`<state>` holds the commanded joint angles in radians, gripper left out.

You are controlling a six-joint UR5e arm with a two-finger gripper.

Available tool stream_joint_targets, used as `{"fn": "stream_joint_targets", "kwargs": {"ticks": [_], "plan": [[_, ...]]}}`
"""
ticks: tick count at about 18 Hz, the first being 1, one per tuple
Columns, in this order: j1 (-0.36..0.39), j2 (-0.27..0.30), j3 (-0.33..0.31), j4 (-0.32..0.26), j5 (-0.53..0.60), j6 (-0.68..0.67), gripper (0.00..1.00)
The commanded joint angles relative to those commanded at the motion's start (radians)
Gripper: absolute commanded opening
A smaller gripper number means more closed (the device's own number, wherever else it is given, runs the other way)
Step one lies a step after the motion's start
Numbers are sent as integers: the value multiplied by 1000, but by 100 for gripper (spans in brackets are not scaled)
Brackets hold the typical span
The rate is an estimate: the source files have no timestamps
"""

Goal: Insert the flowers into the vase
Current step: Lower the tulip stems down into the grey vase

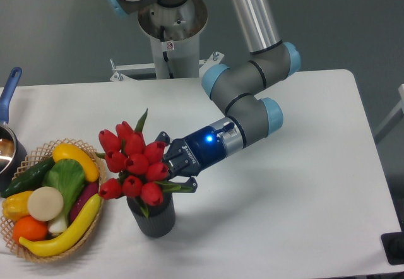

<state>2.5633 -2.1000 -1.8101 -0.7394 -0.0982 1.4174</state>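
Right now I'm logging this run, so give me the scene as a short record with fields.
flowers: red tulip bunch, stems down in the vase, heads above its mouth
vase: dark grey, upright on the table
pincer: at the bunch from the right, just above the vase; grip cannot be told
basket: left of vase, holds toy produce
pot: far left edge

Setting: robotics lab, staged test bench. Evidence: industrial arm [252,96] with grey links and blue joint caps, mounted on a metal pedestal [172,39] bolted at the back edge of a plain white surface [303,190]. Backdrop is a bare grey wall [50,26], no domestic fittings. Props are toy-like: wicker basket [95,228] of plastic fruit and vegetables [53,197], blue-handled pot [9,102] at the left edge.
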Motion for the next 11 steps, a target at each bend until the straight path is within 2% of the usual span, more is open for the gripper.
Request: {"fn": "stream_joint_targets", "kwargs": {"ticks": [8,11], "plan": [[6,-25,11,0,3,5,30],[8,-26,-6,0,3,31,30]]}}
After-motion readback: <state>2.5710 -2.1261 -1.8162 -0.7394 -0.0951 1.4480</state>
